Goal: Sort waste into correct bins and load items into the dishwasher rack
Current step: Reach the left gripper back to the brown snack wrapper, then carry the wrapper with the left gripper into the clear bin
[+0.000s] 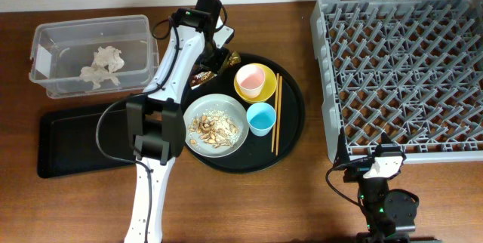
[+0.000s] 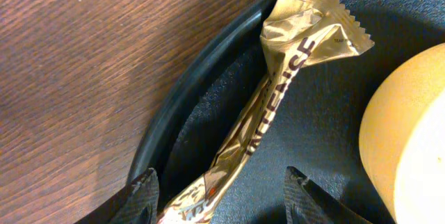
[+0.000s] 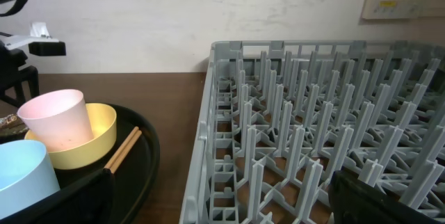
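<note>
Item: gold-brown wrapper, inside the round black tray along its rim, toward the surface's far edge.
Left end effector: about half open, straddling the wrapper's lower end.
Advice: descend centred and pinch the twisted middle, clear of the yellow bowl.
Right end effector: wide open.

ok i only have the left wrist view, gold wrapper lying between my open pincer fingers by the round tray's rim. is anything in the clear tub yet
Observer: Yes, the clear tub holds a crumpled white tissue.
Operator: and where's the flat black tray
Observer: The shallow black tray lies beside the tub, on the side nearer the robot's base, and the left arm crosses its right end.
Operator: whats the yellow thing at my right edge
Observer: A yellow bowl with a pink cup standing inside it.
</note>
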Robot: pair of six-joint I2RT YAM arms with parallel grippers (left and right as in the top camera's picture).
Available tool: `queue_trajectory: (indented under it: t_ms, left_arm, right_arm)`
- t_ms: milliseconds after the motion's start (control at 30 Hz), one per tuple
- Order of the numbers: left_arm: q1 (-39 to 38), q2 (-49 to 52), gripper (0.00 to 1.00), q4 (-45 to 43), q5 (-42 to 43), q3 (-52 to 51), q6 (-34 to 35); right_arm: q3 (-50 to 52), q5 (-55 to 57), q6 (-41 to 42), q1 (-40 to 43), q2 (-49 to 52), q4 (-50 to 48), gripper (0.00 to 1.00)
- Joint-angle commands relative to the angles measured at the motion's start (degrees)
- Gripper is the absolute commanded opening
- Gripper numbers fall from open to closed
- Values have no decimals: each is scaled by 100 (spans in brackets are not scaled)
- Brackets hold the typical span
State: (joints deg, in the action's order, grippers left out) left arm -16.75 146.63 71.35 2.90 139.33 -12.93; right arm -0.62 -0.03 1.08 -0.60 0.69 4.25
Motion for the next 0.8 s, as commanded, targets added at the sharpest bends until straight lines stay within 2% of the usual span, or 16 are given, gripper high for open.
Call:
queue_trajectory:
  t_ms: [0, 33, 100, 133, 233, 333, 400, 633, 767]
  left_arm:
    - [-2, 240, 53, 2, -66, 9, -153]
    - [-2, 258, 50, 0, -63, 9, -153]
    - [-2, 267, 32, -13, -59, 9, -144]
    - [-4, 267, 28, -13, -59, 11, -129]
    - [-7, 267, 28, 22, -57, 11, -127]
    - [-9, 267, 1, 31, -57, 11, -116]
    - [-9, 219, 1, 46, 24, 26, 181]
    - [109, -560, 1, 212, 874, 358, 223]
    - [393, -1187, 1, 118, 870, 516, 1040]
  right_arm:
    - [31, -15, 2, 33, -33, 28, 98]
    - [31, -15, 2, 33, -33, 28, 98]
    - [31, -15, 2, 33, -33, 28, 98]
    - [31, -15, 2, 33, -33, 28, 98]
    - [31, -15, 0, 33, -33, 28, 99]
    - [31, -15, 0, 33, -33, 28, 98]
    - [31, -15, 2, 33, -33, 28, 98]
    - [31, -15, 2, 33, -33, 28, 98]
    - [31, -15, 0, 33, -33, 28, 98]
